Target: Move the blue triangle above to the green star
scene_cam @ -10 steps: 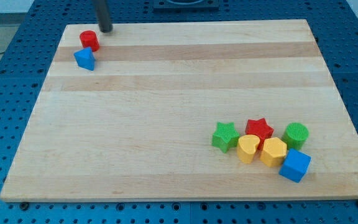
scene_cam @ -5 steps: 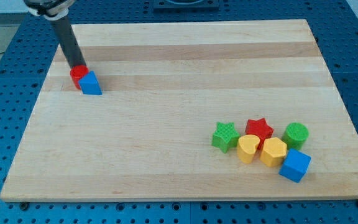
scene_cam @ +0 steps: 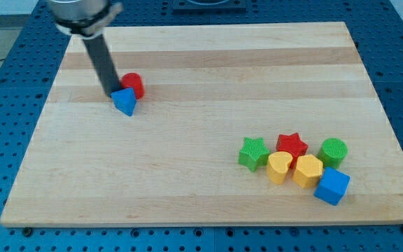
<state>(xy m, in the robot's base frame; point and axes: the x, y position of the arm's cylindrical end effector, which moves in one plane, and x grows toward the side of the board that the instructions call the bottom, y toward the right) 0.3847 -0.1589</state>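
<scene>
Camera view, blue triangle (scene_cam: 125,102) touching my tip (scene_cam: 113,93)

Arm end: a straight dark rod (scene_cam: 102,63), round in section, matte charcoal to black along its whole visible length.
Upper mount: a wider pale grey metal collar (scene_cam: 82,12) at the view's top edge, with a dark band around its lower rim; only its lower part shows.
Surface: smooth and plain, with a faint lighter sheen down one side of the rod; no markings, screws or cables can be made out.
My tip (scene_cam: 112,94): blunt, the same dark colour as the rod.
</scene>
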